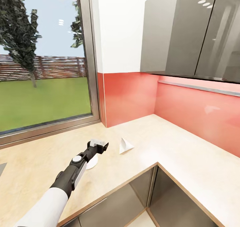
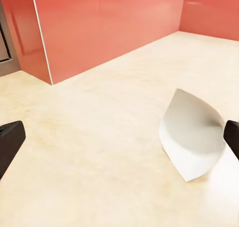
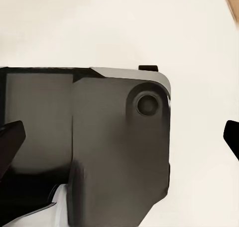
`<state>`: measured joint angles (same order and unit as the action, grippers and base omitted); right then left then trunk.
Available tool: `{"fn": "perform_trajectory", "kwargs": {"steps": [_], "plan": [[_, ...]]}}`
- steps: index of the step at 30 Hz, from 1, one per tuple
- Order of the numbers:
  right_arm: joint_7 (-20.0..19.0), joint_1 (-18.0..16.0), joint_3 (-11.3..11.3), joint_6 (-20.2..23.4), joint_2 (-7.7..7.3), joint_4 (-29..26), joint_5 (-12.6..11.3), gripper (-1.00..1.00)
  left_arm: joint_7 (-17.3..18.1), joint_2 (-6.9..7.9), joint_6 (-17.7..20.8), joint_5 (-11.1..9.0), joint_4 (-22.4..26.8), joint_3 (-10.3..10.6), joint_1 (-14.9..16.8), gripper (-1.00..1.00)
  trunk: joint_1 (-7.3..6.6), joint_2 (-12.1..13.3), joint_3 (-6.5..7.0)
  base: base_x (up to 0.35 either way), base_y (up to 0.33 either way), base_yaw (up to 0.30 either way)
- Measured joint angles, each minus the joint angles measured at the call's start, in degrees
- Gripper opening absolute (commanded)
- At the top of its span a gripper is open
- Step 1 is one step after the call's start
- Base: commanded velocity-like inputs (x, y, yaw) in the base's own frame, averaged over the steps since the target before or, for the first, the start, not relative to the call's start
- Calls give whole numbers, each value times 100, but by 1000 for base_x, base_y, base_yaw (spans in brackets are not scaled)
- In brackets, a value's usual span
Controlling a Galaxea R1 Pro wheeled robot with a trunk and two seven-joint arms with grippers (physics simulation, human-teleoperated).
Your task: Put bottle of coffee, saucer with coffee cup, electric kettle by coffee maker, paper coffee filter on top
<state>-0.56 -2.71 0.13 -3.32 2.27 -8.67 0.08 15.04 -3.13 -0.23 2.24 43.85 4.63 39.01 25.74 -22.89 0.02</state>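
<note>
My left end effector [image 1: 102,144] hovers open and empty over the pale desk [image 1: 173,153], near the paper coffee filter [image 1: 125,145], which stands tilted on the desk. Beyond the filter, red backsplash [image 1: 130,97] meets the corner; grey wall cabinets [image 1: 186,34] hang above, a window [image 1: 43,60] beside. My right end effector [image 3: 119,137] is open too.

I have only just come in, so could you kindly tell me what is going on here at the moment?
The robot's left gripper is stretched out over the light wood-look countertop in the corner by the red backsplash and the window. Its jaws stand open and empty, aimed at a thin white cone-shaped paper coffee filter lying on the counter just ahead of them. A flat round white saucer lies partly under the arm. The right gripper is open too, holding nothing.
</note>
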Motion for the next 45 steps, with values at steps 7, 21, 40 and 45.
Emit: {"fn": "perform_trajectory", "kwargs": {"steps": [7,21,40,45], "plan": [[-8,1,4,1,-7,-2,0,100,0,-2,-1,-2,-2,4,-6,100,2,1,10,135,0,-169],[-1,0,4,0,-7,7,0,100,45,-22,-9,-6,-284,-10,-12,100,3,1,31,4,0,-87],[2,1,4,0,-7,7,8,100,54,-107,-112,-13,-1247,205,1,100,3,1,31,0,0,-32],[2,1,4,1,-7,7,8,100,37,-108,-112,-10,-1239,206,1,100,2,0,31,36,0,-239]]}}
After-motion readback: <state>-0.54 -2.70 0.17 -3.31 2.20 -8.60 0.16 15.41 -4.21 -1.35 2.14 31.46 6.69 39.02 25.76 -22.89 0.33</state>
